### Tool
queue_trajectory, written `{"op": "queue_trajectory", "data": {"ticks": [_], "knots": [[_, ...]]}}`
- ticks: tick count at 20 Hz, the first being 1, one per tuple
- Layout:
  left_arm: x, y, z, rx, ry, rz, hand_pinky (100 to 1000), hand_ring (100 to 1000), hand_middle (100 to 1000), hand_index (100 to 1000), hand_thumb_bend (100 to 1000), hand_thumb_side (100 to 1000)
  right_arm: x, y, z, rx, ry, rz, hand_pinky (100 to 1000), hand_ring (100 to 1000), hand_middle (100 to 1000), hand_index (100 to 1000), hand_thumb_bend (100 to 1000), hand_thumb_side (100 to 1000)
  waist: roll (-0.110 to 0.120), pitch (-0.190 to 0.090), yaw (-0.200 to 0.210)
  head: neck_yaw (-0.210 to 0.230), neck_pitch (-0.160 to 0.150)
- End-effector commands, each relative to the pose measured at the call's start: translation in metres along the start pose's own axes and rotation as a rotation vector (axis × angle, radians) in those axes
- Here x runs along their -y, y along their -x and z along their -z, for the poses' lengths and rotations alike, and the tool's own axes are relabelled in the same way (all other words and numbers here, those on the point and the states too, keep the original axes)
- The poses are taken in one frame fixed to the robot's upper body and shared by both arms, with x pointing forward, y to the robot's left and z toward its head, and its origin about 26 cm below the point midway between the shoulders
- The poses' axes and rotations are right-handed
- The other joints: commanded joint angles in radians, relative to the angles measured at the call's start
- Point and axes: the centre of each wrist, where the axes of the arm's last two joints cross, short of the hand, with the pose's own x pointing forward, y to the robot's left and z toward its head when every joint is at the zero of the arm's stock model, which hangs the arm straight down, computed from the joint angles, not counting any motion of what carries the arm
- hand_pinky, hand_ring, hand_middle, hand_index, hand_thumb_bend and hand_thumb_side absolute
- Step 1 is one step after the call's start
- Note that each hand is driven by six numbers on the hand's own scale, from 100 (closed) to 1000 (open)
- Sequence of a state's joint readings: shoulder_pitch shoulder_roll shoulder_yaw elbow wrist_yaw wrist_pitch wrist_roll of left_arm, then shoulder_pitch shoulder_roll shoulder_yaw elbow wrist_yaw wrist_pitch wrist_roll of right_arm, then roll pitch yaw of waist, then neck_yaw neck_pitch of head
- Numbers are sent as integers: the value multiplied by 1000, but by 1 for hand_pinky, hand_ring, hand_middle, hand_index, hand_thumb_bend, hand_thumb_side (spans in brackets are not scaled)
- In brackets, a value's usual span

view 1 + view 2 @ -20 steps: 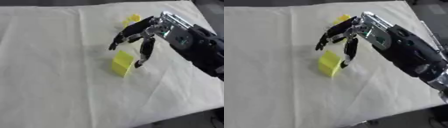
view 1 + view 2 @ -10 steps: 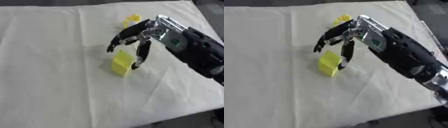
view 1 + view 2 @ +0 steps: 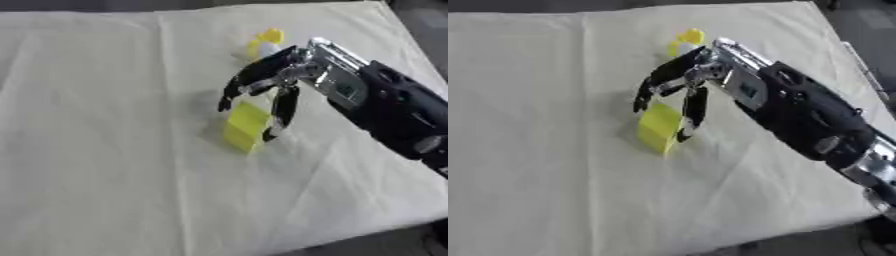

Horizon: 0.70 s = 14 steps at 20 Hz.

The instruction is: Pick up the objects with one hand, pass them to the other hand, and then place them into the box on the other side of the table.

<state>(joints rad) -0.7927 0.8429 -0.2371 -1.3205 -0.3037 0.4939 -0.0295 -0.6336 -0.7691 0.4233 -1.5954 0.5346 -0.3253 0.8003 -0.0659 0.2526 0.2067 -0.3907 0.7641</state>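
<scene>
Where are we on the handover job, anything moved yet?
Nothing looks done: the yellow block lies on the white cloth, a second small yellow thing behind it. In hand: the right hand hangs over the block, fingers spread around it, not closed. Left: grasp, pass, place. No left hand or box in view.

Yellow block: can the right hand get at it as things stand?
Probably yes. The right hand is open right over the yellow block, fingers spread to either side, thumb tip at its right face. Nothing lies between; the small yellow object sits farther back, clear of the approach.
</scene>
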Motion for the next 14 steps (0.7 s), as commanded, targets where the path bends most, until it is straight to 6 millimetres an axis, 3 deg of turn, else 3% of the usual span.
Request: {"op": "queue_trajectory", "data": {"ticks": [1,8,14], "knots": [[-16,-3,1,9,-40,0,820,807,763,811,224,503,5,3,-6,-22,7,-20,993,876,762,879,487,115,19,-12,2,0,-2],[-15,-2,0,4,-41,-4,819,806,762,810,219,503,2,4,-3,-17,21,5,981,851,674,787,448,100,20,-12,4,-2,-7],[-15,-2,1,5,-43,-4,819,805,761,809,215,501,1,5,-3,-19,48,35,972,791,536,655,307,100,20,-15,4,-4,-3]]}}
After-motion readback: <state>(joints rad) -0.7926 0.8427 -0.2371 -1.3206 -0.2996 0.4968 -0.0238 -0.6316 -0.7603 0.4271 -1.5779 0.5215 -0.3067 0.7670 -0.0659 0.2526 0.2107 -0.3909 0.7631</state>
